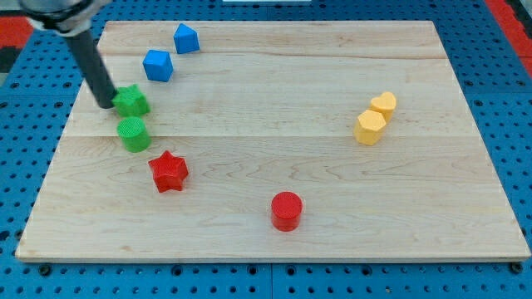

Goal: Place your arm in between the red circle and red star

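A red star (169, 171) lies at the lower left of the wooden board (332, 183). A red circle (286, 209) sits to its right, nearer the view's bottom. My tip (107, 105) is at the upper left, touching the left side of a green star-shaped block (131, 100). It is well above and left of the red star, far from the red circle.
A green cylinder (133, 134) sits just below the green star block. Two blue blocks (157, 65) (185, 38) lie at the upper left. Two yellow blocks (371, 127) (383, 104) touch each other at the right.
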Robot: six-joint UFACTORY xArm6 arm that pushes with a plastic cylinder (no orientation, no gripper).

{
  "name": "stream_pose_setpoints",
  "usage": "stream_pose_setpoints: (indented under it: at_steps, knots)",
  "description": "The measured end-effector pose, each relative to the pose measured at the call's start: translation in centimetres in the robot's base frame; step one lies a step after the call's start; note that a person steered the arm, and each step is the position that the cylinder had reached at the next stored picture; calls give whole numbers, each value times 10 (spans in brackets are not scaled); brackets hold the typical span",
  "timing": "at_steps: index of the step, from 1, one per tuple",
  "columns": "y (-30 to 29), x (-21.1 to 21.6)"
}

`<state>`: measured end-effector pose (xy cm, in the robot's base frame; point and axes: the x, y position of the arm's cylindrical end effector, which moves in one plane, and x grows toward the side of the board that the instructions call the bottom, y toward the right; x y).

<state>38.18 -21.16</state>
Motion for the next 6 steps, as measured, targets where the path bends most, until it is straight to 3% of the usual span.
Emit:
stream_pose_setpoints:
  at_steps: [1, 2, 3, 4, 5, 6]
  knots:
    - [-40, -3]
    - [-69, 49]
    - [-70, 127]
    - [2, 195]
    - [104, 219]
    - [158, 197]
